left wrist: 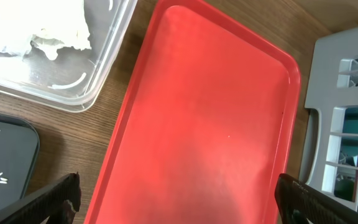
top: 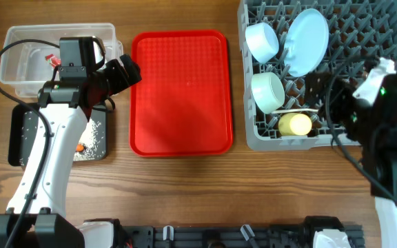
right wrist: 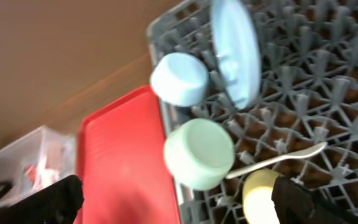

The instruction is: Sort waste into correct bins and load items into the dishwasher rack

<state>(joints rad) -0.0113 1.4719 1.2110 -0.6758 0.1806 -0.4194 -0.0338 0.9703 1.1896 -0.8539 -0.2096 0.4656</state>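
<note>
While the overhead view takes in the whole bench, it sets the dishwasher rack [top: 250, 141] at the far right corner. The plate [top: 306, 40] stands there on edge, with two bowls [top: 261, 40] [top: 268, 91] tilted along the rack's left side. The spoon [top: 298, 110] lies with its long axis parallel to the near edge, just beyond the yellow cup [top: 295, 124]. The red tray [top: 179, 93] lies mid-bench, its long axis running far to near. The clear tub [top: 19, 31] holds the wrapper [top: 50, 60] at the far left corner. Rice grains [top: 92, 131] and the carrot [top: 80, 147] lie in the black tray [top: 19, 138].

The left wrist view shows the tissue [left wrist: 55, 31] in the tub and the left hand [left wrist: 176, 199] spread wide over the red tray.

Only the right wrist view shows the right hand [right wrist: 179, 199] spread wide, gripping nothing, above the rack.
</note>
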